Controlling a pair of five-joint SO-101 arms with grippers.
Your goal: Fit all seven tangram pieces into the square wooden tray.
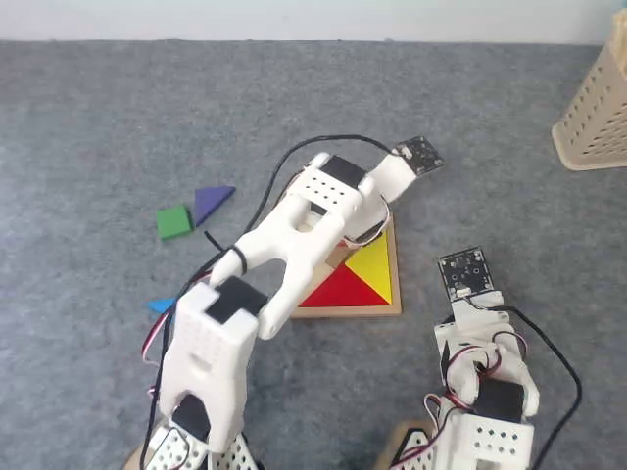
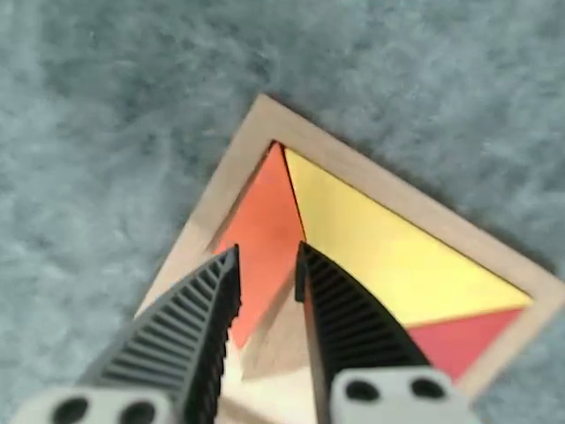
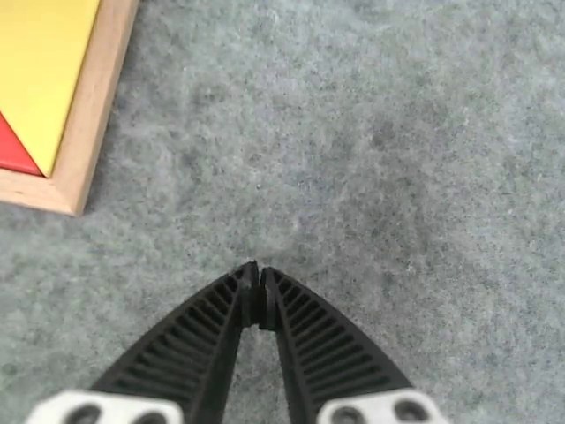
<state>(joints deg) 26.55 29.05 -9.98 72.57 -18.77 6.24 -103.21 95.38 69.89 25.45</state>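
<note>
**Hovering left gripper (image 2: 265, 256) over the square wooden tray (image 2: 221, 190)**

The left arm (image 1: 294, 245) stretches across the grey carpet (image 3: 397, 132), and its gripper hangs above one corner of the tray. Its black ribbed fingers (image 2: 199, 327) stand a narrow gap apart and hold nothing. Below them lie an orange parallelogram (image 2: 260, 230) and a patch of bare tray floor. A large yellow triangle (image 2: 380, 247) lies edge to edge with the orange piece, and a red triangle (image 2: 450, 340) touches the yellow one's other side. The right gripper (image 3: 254, 276) is pinched together, empty, above the carpet, near a tray corner but clear of it. Out on the carpet, apart from the tray, a green square (image 1: 173, 221) and a purple triangle (image 1: 211, 201) lie close together. A blue piece (image 1: 162, 305) shows partly beside the left arm. A beige perforated container (image 1: 593, 108) stands at the far edge.
</note>
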